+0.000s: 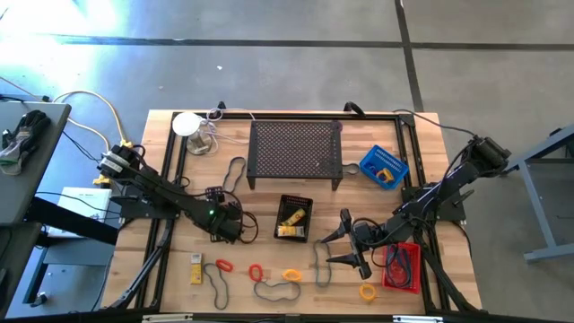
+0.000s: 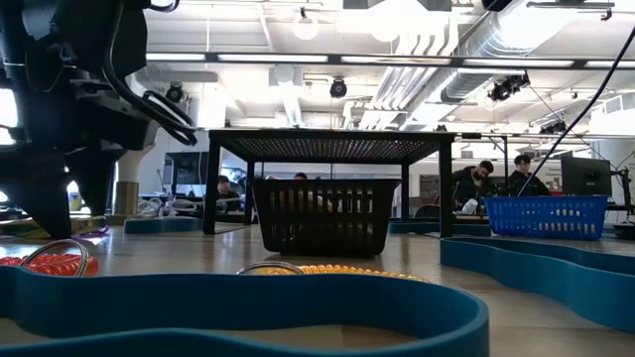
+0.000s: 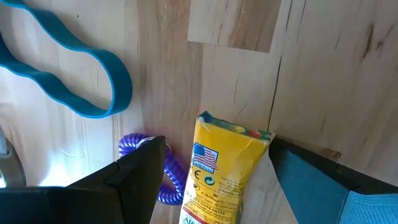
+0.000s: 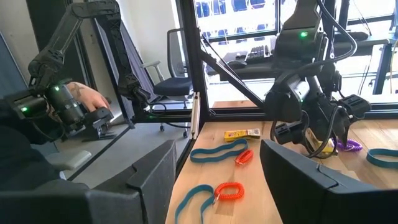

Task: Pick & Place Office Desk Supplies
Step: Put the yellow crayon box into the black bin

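In the left wrist view a yellow packet (image 3: 225,171) lies flat on the wooden table, with a purple coil ring (image 3: 166,171) beside it. My left gripper (image 3: 217,146) points steeply down over the packet, open, one finger on either side; whether a finger touches it I cannot tell. In the high view this gripper (image 1: 238,226) is just left of the small black basket (image 1: 294,218), which holds yellow packets. My right gripper (image 1: 345,244) hovers level to the basket's right, open, with nothing between its fingers (image 4: 124,180).
A yellow packet (image 1: 195,267), red rings (image 1: 222,266), an orange ring (image 1: 291,275), a yellow ring (image 1: 368,291) and several band loops (image 1: 276,290) lie along the near edge. The black perforated stand (image 1: 296,152), blue basket (image 1: 384,166) and red basket (image 1: 402,266) stand around.
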Controlling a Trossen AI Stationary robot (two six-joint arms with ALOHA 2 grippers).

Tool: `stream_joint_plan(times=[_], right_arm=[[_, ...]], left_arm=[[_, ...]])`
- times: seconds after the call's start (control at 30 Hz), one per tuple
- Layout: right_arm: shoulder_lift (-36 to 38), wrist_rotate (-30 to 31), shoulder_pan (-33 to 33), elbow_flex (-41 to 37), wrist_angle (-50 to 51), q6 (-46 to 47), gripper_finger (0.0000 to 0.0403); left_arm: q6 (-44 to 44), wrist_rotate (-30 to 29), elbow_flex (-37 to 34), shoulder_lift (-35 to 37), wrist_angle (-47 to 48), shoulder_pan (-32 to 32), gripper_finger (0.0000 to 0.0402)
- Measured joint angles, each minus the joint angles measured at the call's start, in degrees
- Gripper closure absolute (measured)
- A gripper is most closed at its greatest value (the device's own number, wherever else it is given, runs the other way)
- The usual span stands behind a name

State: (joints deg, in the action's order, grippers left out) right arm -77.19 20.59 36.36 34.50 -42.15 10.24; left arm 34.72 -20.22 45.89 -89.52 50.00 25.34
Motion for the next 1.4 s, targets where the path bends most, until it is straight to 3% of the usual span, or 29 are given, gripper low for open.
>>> stream_joint_plan(times=[0.43,0.97,1.4], right_arm=[[0.0,0.01,0.0,0.0,0.0,0.0,0.0182],[0.0,0.32,-0.02,0.0,1.2,0.0,0.0182],[0.0,0.36,-0.02,0.0,1.38,0.0,0.0182]], left_arm=[[-0.85,0.58,-0.02,-0.11,-0.16,0.38,0.0124],[-0.39,0.8,-0.04,-0.22,-0.9,0.48,0.0247],[-0.39,0.39,0.87,1.78,-0.77,0.44,0.0252]])
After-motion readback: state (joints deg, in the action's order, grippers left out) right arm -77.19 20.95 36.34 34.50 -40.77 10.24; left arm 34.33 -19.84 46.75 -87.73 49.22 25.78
